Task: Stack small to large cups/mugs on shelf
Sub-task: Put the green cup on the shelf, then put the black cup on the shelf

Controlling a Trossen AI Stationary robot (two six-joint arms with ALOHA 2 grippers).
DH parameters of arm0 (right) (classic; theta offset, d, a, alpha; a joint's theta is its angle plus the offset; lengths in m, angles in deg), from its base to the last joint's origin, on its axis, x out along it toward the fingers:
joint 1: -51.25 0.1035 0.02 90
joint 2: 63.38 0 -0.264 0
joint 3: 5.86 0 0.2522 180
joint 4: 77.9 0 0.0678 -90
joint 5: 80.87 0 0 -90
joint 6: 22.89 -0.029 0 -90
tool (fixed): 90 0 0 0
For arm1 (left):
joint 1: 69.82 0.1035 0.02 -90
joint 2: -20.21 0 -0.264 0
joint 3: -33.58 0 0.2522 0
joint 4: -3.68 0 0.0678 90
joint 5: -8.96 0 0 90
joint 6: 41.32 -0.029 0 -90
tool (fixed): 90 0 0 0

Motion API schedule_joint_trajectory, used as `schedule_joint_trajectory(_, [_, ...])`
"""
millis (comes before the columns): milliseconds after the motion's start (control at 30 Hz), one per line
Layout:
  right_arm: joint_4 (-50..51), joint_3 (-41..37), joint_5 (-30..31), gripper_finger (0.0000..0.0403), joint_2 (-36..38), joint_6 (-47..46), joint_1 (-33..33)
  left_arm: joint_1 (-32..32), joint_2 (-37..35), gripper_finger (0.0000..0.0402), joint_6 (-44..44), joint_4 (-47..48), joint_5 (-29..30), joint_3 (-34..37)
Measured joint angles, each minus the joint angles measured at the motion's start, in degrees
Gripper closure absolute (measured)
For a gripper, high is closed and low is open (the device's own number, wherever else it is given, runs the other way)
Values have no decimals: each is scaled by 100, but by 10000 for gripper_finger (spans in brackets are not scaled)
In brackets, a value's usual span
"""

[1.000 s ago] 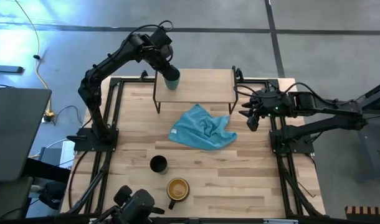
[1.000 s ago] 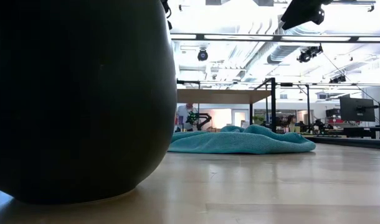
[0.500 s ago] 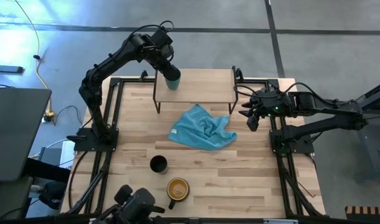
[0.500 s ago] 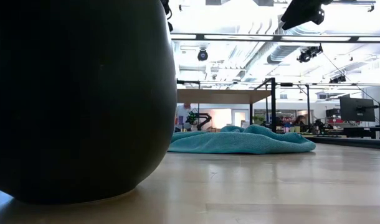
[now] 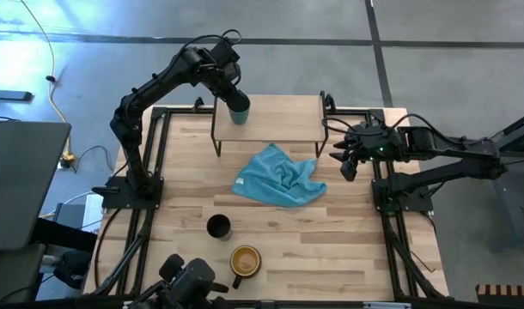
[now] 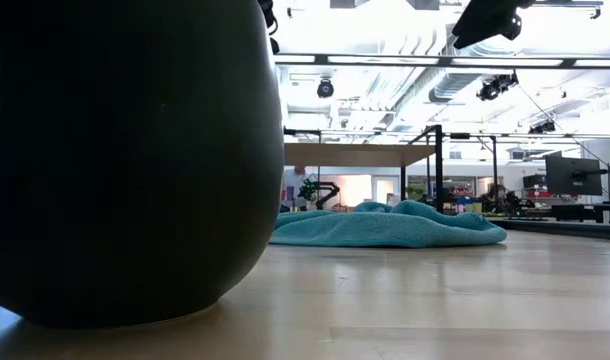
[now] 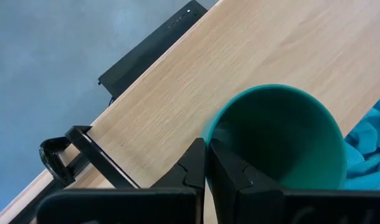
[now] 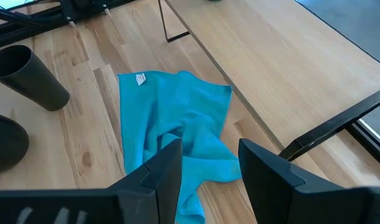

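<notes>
L gripper (image 5: 235, 101) jaws pinch the rim of the small teal cup (image 5: 238, 112), one finger inside, at the left end of the shelf (image 5: 279, 118). Whether the cup's base touches the board: can't tell. R gripper (image 5: 345, 160) jaws spread, hovering by the counter's right edge, near a blue cloth (image 5: 280, 176). Black cup (image 5: 217, 226) & dark mug w/ yellow-orange inside (image 5: 244, 261) stand on the counter (image 5: 331, 240), front-left.
</notes>
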Motion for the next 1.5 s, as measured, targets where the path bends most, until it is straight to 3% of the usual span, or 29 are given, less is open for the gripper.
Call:
schedule_joint_trajectory(467, [2, 0, 0, 253, 1, 24, 0, 0, -2, 399, -7, -51, 0, 0])
schedule_joint_trajectory(967, [2, 0, 0, 253, 2, 103, -1, 0, -7, 301, -20, -24, 1, 0])
schedule_joint_trajectory(1500, [0, 0, 0, 253, 2, 105, 0, 0, -9, 289, -17, -59, 48, 0])
